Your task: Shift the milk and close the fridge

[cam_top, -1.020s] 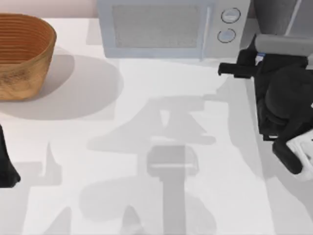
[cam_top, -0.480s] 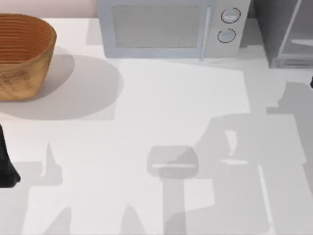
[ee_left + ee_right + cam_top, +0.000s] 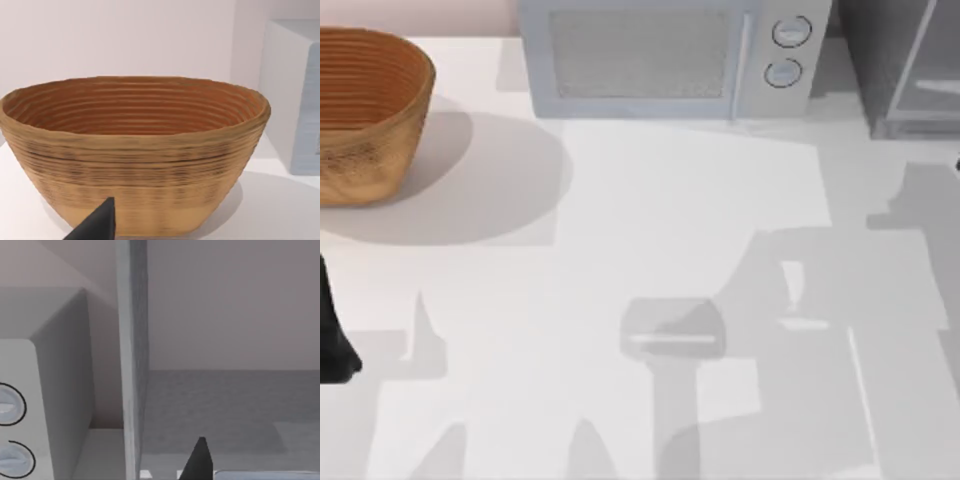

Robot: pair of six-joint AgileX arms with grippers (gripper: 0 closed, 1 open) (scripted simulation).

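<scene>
The fridge (image 3: 905,70) is the grey cabinet with a pale frame at the table's back right corner. In the right wrist view its side wall (image 3: 132,365) stands upright and its grey inside (image 3: 225,405) is open to the camera. The milk is out of view. One dark fingertip (image 3: 198,462) of my right gripper rises in front of the fridge opening, with nothing seen on it. My left arm (image 3: 332,335) is parked at the left edge of the table, and one of its fingertips (image 3: 97,225) points toward the basket.
A woven basket (image 3: 365,110) stands at the back left, its inside (image 3: 135,107) holding nothing. The pale microwave (image 3: 665,55) with two round knobs (image 3: 787,50) sits at the back centre, just left of the fridge. Arm shadows fall across the white table (image 3: 650,200).
My right arm stood in front of the fridge with something blue and white at its gripper. It has drawn off past the right edge of the top view. The left arm has not moved.
</scene>
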